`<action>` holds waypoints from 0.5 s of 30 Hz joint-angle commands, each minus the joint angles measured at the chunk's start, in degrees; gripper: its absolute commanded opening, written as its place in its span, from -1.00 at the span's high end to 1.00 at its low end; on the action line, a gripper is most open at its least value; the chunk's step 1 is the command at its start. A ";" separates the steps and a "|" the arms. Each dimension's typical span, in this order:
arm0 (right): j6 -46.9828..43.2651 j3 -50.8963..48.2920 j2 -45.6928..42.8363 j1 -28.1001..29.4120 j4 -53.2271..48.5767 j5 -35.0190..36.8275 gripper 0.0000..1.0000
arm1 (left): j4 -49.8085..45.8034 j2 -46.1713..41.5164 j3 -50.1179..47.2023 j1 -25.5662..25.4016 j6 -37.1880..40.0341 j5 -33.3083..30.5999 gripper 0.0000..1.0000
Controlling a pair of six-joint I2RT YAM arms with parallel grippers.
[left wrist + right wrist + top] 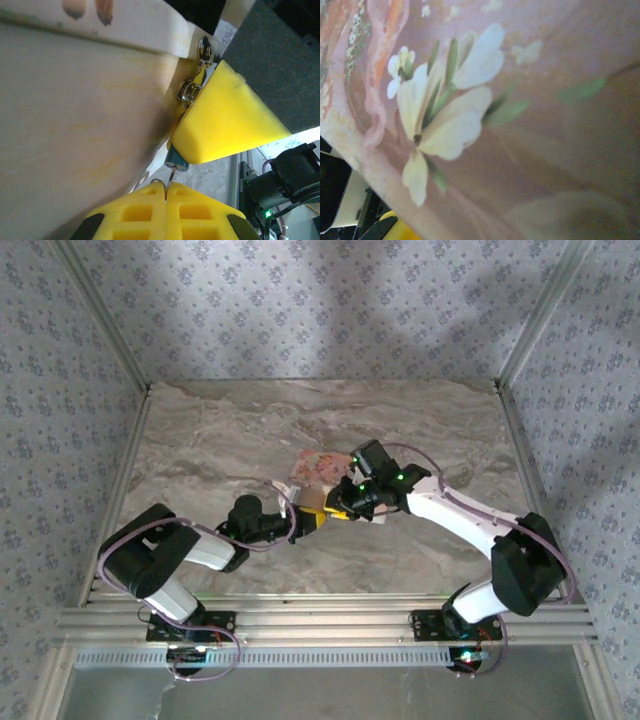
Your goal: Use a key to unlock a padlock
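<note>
From above you get soft, even light on the table, with broad dim shadow bands across the back wall and slightly coarse detail. Your left wrist view is bright and crisp on the yellow fingers, but the box pressed close beside them washes out to a pale blur, darkening where they meet. Your right wrist view is dim and soft throughout, with the flower print out of focus.

The padlock, a tiny blue-teal block, hangs slightly tilted just beside the pale side of the box. A thin silvery key meets its lower end from below, standing nearly upright.
</note>
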 commanded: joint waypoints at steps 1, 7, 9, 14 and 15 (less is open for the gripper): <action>0.87 -0.14 1.39 2.27 -0.40 -5.05 1.00 | 8.13 0.28 2.18 -1.25 2.94 -4.76 1.00; 0.93 -1.62 3.27 3.58 1.73 -1.02 0.75 | 10.00 3.52 -3.24 -5.88 6.95 -14.04 1.00; 0.78 -3.50 3.72 3.99 3.47 0.26 0.72 | 12.29 6.24 -4.53 -6.52 5.72 -14.51 1.00; -0.30 -8.17 4.28 5.13 8.18 5.41 0.68 | 12.38 10.51 -5.86 -10.55 6.08 -19.31 1.00; -0.44 -8.81 4.21 5.29 9.06 6.28 0.64 | 12.37 10.85 -6.08 -10.95 5.99 -20.07 1.00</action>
